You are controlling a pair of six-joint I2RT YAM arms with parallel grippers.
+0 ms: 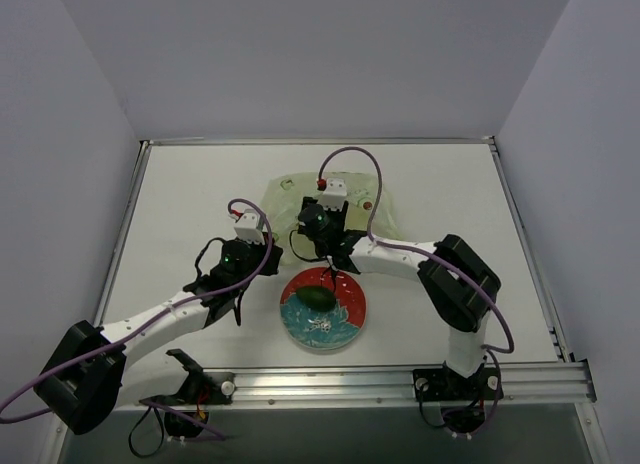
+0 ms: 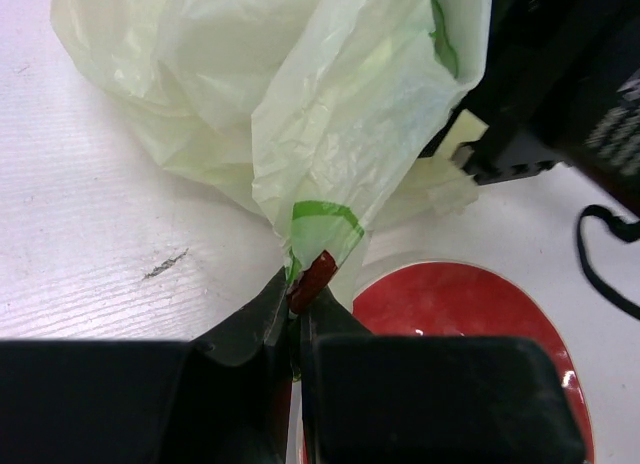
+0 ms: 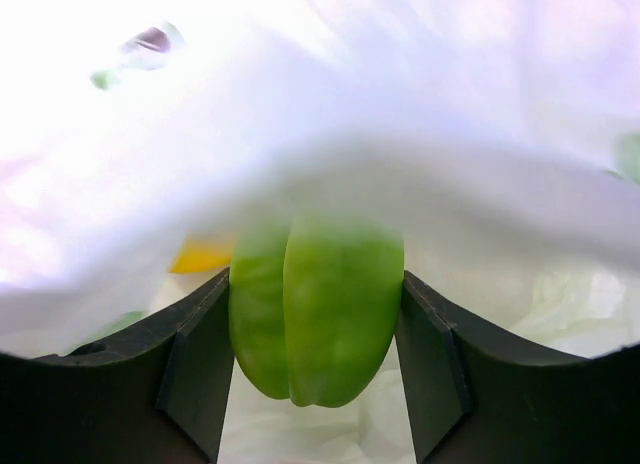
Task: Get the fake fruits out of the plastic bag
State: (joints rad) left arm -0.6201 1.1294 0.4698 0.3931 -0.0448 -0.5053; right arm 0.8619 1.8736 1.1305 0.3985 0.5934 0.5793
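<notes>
The right gripper (image 3: 315,284) sits inside the thin translucent pale yellow-green plastic bag (image 3: 420,134). Its two black fingers (image 3: 200,364) press against opposite sides of a light green fruit (image 3: 320,334) made of smooth plastic, elongated, with a groove down its length. The fruit fills the gap between the jaws, so this gripper is clamped on it. Washed-out bag film drapes over the fruit's far end. Just beyond the finger on the left of this view, a yellow-orange fruit (image 3: 200,256) peeks out, mostly covered by the film.

The left gripper (image 2: 297,309) is closed, its fingertips pinching a gathered fold at the near edge of the plastic bag. From that pinch the film rises into a crumpled, puffed shape, with a green printed arc just above the fingertips. The black body of the right arm shows at the upper right of the left wrist view, against the bag.

From above, the plastic bag lies on the white desk (image 1: 200,194), past the middle, with the right gripper over it. Just beside the bag, on the side nearer the arm bases, is a round red-and-teal plate (image 1: 345,322). A dark green oval fruit (image 1: 318,298) lies on the plate, outside the bag. The left gripper is to the left of the plate.
</notes>
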